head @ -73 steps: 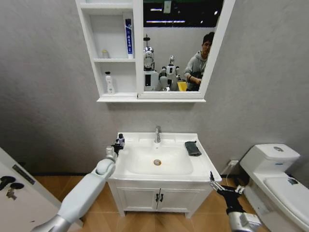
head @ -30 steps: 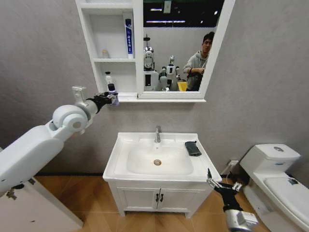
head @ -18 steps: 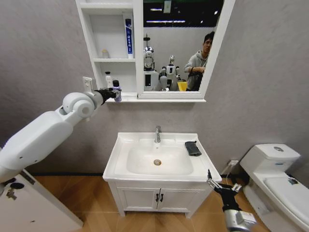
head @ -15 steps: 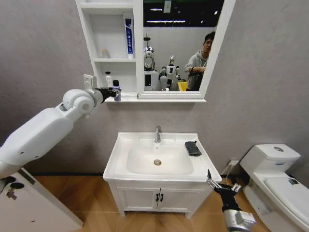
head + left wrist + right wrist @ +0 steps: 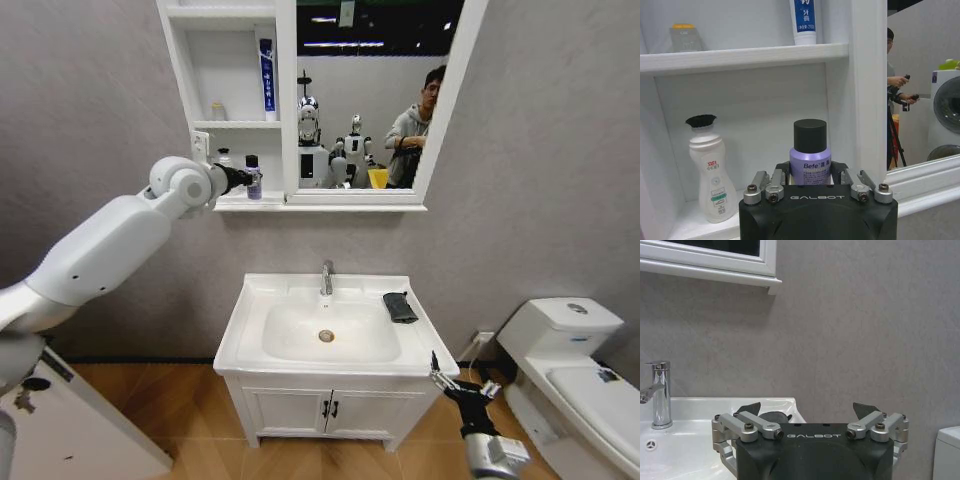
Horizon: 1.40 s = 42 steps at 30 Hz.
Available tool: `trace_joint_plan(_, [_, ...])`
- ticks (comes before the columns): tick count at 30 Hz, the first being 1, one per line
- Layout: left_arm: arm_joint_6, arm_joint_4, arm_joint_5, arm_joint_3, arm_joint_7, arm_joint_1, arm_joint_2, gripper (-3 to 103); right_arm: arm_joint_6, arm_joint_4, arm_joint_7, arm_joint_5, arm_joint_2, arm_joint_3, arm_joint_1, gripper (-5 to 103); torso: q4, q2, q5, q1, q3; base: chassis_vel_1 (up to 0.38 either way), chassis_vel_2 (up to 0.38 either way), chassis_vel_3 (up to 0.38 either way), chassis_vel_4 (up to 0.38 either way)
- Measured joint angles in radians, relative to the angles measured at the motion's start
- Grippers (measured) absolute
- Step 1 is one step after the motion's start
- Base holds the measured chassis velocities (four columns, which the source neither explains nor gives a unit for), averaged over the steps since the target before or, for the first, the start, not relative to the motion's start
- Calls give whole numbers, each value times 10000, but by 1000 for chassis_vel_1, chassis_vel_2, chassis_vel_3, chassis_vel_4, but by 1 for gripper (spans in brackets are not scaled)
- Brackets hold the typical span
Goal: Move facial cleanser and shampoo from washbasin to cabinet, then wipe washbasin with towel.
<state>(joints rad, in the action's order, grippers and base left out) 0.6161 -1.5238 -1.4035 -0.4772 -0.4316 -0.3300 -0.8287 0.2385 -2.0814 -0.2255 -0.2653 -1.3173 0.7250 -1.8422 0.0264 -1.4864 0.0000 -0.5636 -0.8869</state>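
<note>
Gripping the lilac bottle (image 5: 809, 159), my left gripper (image 5: 810, 176) is at the cabinet's (image 5: 191, 70) lowest shelf, upper left; a white bottle (image 5: 709, 176) stands beside; my right gripper (image 5: 809, 410) gapes.

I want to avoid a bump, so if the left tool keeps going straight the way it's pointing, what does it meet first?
Probably the cabinet's back wall. The left tool, shut on the purple bottle, points into the bottom shelf; the white bottle stands off to one side. Depth is unclear.
</note>
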Motion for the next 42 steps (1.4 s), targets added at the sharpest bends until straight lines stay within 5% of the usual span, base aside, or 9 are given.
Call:
trace_joint_plan(12, [-179,1806,702,-69,486,-257,-1035,42,45,56,-5,-12,-84,121,-29,100,0,-1,0,1,1,0,0,0,0])
trace_joint_plan(42, [-416,2944,1322,18,715,-89,-1747,42,183,324,-33,66,-240,201,-94,100,-1,-1,0,2,1,0,0,0,0])
